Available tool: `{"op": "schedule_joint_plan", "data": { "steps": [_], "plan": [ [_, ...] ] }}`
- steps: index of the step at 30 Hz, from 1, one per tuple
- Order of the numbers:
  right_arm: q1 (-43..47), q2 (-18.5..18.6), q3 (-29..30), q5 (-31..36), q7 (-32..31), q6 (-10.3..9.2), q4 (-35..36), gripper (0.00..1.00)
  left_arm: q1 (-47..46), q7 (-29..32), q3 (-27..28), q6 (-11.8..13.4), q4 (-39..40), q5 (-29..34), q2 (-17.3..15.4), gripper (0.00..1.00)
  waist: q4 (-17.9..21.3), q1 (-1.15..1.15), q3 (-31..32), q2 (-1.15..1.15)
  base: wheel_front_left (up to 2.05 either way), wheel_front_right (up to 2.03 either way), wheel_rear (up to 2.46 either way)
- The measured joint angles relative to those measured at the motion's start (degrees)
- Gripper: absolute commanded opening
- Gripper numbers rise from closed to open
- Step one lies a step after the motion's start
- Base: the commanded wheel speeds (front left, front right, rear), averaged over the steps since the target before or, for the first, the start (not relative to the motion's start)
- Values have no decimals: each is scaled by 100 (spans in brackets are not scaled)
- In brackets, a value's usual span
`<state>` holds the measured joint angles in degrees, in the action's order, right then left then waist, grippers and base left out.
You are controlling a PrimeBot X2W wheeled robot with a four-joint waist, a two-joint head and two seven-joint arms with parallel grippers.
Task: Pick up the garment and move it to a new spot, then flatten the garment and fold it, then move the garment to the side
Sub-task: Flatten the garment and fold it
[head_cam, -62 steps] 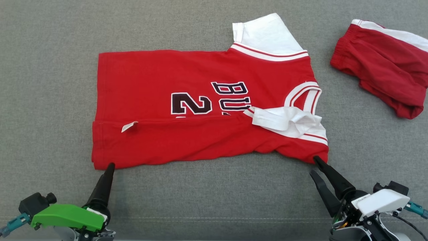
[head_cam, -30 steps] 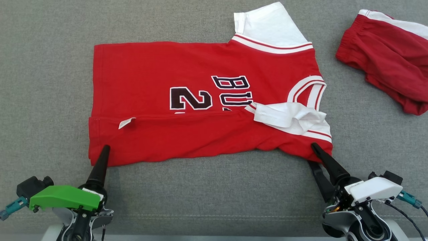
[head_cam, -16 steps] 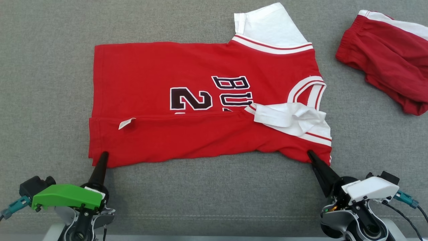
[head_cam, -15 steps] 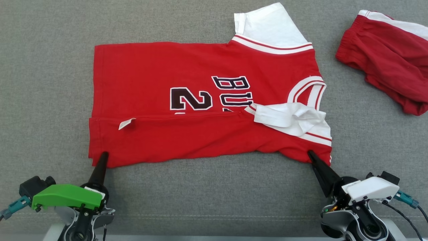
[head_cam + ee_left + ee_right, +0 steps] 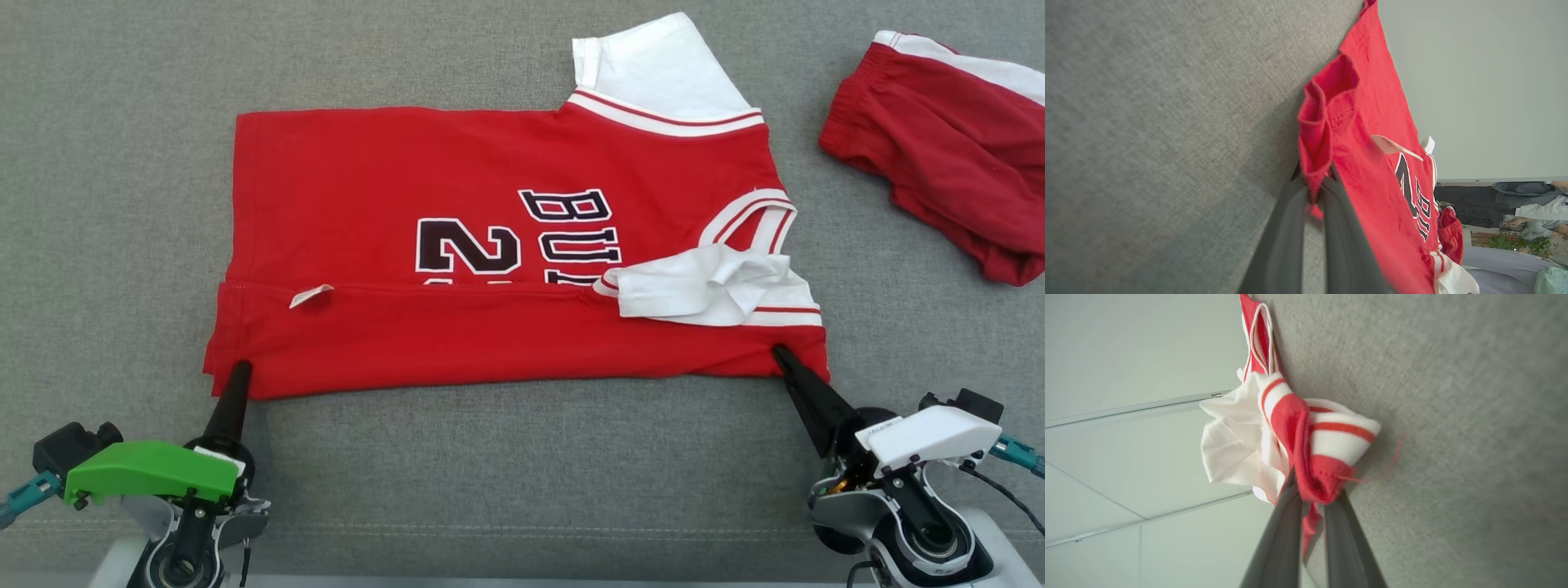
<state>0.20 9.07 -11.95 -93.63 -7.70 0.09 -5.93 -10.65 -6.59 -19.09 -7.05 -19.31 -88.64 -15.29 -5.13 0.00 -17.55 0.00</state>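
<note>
Lower left: left gripper (image 5: pixel 239 369), dark fingers clamped on the hem corner of the red cotton jersey with white sleeves (image 5: pixel 490 245), lying centre frame on grey woven surface (image 5: pixel 522 457). Lower right: right gripper (image 5: pixel 782 355), pinching the shoulder corner. Advised: raise both corners level, edge taut.

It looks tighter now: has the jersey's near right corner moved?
Yes. Pinched by the right gripper, the jersey's near right corner shifted rightward, toward the red shorts, which stayed put.
</note>
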Motion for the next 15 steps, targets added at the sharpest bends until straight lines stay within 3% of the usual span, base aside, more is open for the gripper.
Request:
{"op": "schedule_joint_plan", "data": {
  "steps": [15],
  "plan": [
    [116, 191, -73, 1, -252, 55, 26, 0, 108, -3, -25, -1, 111, -1, 4, 0, -83, 0, 216, 0, 0, 0, 0]
  ]
}}
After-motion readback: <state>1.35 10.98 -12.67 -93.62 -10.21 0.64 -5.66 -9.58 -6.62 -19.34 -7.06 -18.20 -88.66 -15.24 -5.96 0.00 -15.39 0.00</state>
